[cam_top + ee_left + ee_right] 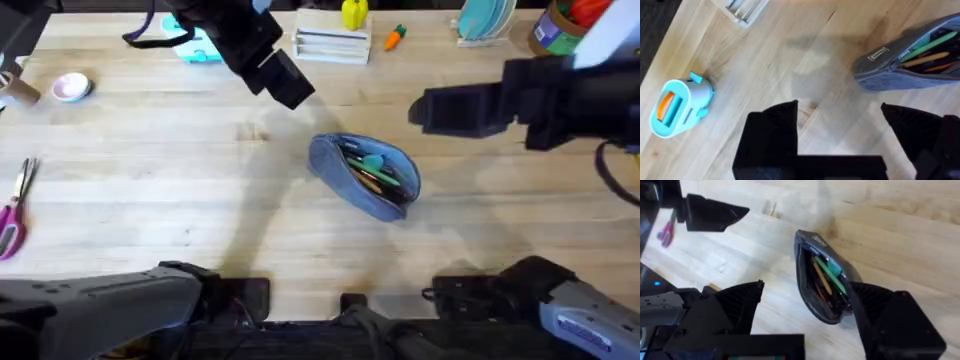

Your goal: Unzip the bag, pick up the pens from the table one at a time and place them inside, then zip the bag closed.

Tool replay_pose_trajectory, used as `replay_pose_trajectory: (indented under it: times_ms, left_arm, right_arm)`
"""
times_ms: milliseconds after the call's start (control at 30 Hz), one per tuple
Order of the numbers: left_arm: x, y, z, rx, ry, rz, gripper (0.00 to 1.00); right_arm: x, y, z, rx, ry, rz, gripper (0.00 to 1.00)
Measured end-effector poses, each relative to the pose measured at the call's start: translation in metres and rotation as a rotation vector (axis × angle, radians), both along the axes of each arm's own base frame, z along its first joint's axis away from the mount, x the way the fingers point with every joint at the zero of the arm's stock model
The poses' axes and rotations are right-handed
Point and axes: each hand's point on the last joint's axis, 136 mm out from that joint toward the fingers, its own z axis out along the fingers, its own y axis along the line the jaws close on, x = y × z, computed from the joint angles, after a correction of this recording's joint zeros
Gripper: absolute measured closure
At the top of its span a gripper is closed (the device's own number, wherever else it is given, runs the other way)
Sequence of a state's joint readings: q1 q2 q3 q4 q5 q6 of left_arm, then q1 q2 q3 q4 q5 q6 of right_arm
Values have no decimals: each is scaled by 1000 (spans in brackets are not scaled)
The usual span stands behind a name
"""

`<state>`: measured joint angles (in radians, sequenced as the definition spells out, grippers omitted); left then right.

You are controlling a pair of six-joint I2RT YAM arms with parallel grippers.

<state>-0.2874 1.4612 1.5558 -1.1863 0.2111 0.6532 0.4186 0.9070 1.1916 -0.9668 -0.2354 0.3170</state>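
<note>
Both arm bases are sitting dark along the near edge, and beyond them the bag (364, 175) is lying mid-tabletop (150, 200), its mouth gaping open with the green pen (371, 161) and the yellow-tan pen (377, 180) already tucked inside. Its long axis is running diagonally, from far-left down toward near-right. Hovering off to the bag's far right is the right pincer (420, 110), fingers spread and gripping nothing; its wrist view is looking at a slant into the open pouch between those fingers. Up at the far left the left pincer (290, 85) is hanging, also spread wide and empty, with the bag's labelled end just ahead of it. Zipping looks like all that's left, and both arms seem about equally close, one at each end.
</note>
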Motion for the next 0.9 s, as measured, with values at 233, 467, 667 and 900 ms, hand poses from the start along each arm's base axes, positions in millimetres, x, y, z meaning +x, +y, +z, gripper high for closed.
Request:
replay_pose_trajectory:
  times_ms: [233,467,667,900]
  left_arm:
    - [-10,7,-5,53,-14,-200,7]
    - [-19,14,-23,-44,-32,-466,7]
    - [-15,17,-62,-166,-3,-648,7]
    - [-10,10,-83,-224,21,-717,7]
  right_arm:
    - [-14,26,-10,-30,5,24,4]
    - [-11,61,-26,67,0,-1,3]
    - [-3,82,-78,203,86,-139,3]
    - [-2,62,-126,160,164,-292,3]
